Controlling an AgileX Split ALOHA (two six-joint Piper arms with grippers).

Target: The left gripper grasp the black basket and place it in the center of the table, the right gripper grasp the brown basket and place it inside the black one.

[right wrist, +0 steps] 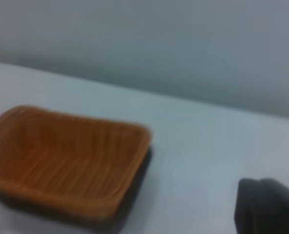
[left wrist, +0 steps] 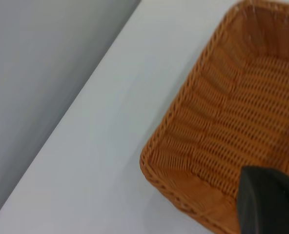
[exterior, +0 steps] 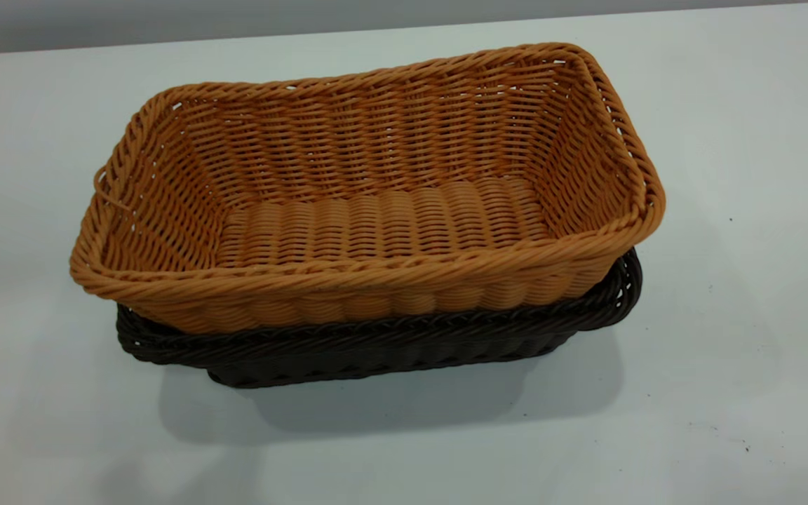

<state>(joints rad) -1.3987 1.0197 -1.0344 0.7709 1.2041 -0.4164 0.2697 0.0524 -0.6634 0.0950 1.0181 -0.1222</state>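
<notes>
The brown basket [exterior: 376,203] sits nested in the black basket [exterior: 404,347] near the table [exterior: 726,393] centre, rims offset, so stacking appears complete. Left gripper [left wrist: 271,202] and right gripper [right wrist: 269,207] hold nothing; finger state cannot be told

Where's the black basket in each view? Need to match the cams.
Exterior: black basket at centre, under the brown basket, showing only below it.
Left wrist: not in view; only the brown basket.
Right wrist: dark edge beneath the brown basket.
Shared landmark: the brown basket.
</notes>
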